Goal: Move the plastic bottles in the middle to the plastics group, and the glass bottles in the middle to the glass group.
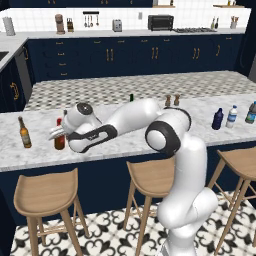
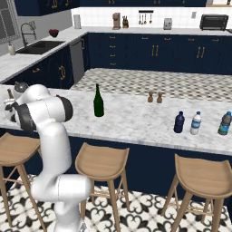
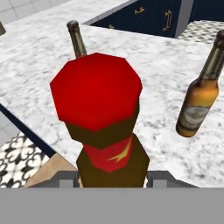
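Note:
My gripper (image 1: 58,134) is shut on the short reddish-brown glass bottle with the red top (image 1: 59,142), at the left end of the marble counter. In the hand view this bottle (image 3: 98,100) stands upright between my fingertips (image 3: 65,180). Two amber beer bottles of the glass group are close by: one to its side (image 3: 199,96) (image 1: 24,133), one behind it (image 3: 76,39). The tall green glass bottle (image 2: 98,102) stands mid-counter, its top showing over my arm (image 1: 131,97). At the right, the squat navy plastic bottle (image 1: 217,119) (image 2: 179,122) stands beside the clear water bottle (image 1: 231,116) and the teal bottle (image 1: 251,113).
Two small brown shakers (image 1: 171,100) (image 2: 154,97) stand at the counter's far edge. Wooden stools (image 1: 45,192) line the near side below the counter (image 1: 125,142). My arm stretches low across the counter's left half.

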